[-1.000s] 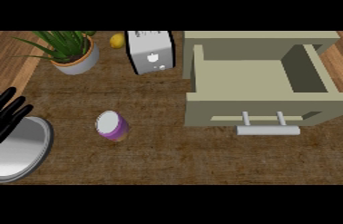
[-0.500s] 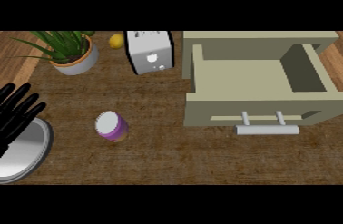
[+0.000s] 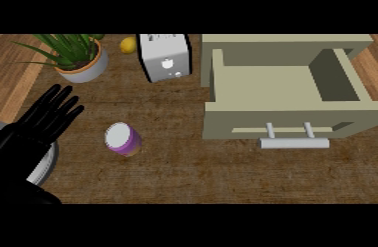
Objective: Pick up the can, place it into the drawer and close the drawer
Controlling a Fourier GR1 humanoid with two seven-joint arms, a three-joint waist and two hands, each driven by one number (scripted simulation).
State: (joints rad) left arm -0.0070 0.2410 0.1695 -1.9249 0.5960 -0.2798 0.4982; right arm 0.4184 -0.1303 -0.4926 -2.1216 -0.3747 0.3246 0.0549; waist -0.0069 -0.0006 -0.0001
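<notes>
Purple-sided can (image 3: 123, 139) with a white top is standing upright on the brown wood counter (image 3: 184, 176), so let's use it as the anchor. The left hand (image 3: 46, 118) is just off to the can's left, fingers straight and spread wide, not touching it and holding nothing. Right of the can, well apart, sits the beige drawer (image 3: 284, 93), pulled open, with its pale bar handle (image 3: 294, 142) facing the near edge. Beyond the can there's a white toaster (image 3: 166, 57), a lemon (image 3: 129, 44) next to that, and a potted plant (image 3: 76, 56) further left. The right hand doesn't show anywhere.
</notes>
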